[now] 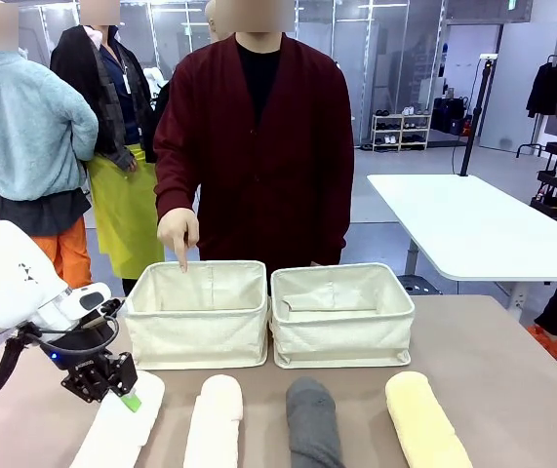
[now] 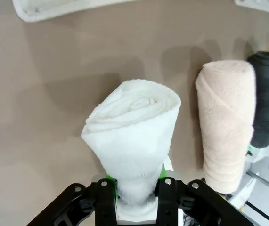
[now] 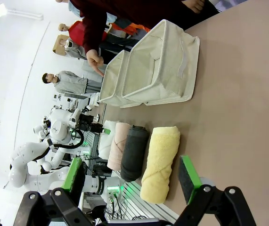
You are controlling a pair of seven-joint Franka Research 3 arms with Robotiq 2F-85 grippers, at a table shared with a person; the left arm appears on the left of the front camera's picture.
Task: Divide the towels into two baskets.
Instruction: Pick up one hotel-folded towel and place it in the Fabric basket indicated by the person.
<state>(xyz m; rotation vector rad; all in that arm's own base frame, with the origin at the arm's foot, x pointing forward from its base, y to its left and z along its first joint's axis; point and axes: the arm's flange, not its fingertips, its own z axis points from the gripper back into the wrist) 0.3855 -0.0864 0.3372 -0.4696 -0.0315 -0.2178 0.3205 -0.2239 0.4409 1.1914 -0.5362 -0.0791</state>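
While all four towels are still in a row at the bench, nothing is sorted yet: both baskets look empty, as far as the front view shows their insides.

Left pincer: clamped across one end of the white towel, green pads pressed into the terry. This roll sits at the left end of the row. Cannot tell whether it has left the bench.

Row, left to right: cream towel just beside the white one, then dark grey towel, then pale yellow towel, each apart from its neighbour.

Right pincer: hangs above the yellow end of the row, jaws wide, holding nothing.

Left basket and right basket stand side by side, touching, behind the row. Person's hand points a finger down at the left basket's far rim.

Judgement: first of four transfers in hand. Grasp is made, carry and drop pending, likely into the indicated left basket. Three rolls untouched.
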